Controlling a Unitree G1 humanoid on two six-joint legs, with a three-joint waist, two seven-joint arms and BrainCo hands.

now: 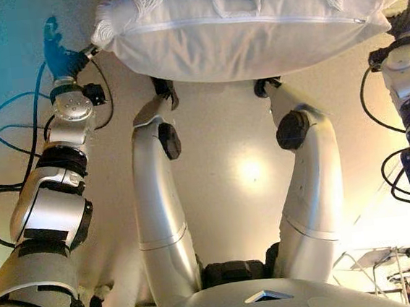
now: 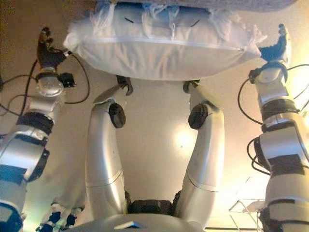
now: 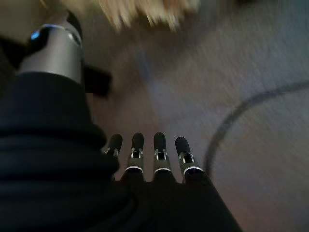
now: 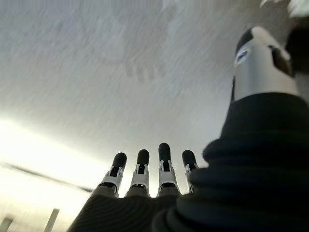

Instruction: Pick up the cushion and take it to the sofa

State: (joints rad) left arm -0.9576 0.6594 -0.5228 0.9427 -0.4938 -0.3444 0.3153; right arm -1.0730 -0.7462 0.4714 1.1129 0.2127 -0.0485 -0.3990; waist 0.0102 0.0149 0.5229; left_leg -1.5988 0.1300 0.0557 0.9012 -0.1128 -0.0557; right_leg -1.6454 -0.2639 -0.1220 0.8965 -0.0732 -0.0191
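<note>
A white cushion [image 1: 245, 37] with tassels and a zip seam hangs at the top of the eye views, held off the floor between my two hands. My left hand [image 1: 61, 55] presses its left end and my right hand [image 1: 403, 11] its right end. Both hands have straight fingers [image 3: 161, 150] [image 4: 164, 162], and each thumb stands apart. A blurred fringe of the cushion [image 3: 145, 14] shows past the left thumb. A grey fabric edge [image 2: 222, 4] shows just beyond the cushion; I cannot tell if it is the sofa.
The pale floor [image 1: 243, 171] lies below. Blue and black cables [image 1: 12, 114] lie on the floor at the left. A wire rack [image 1: 390, 266] stands at the lower right. The bare floor with a dark curved cable [image 3: 241, 111] shows under the left hand.
</note>
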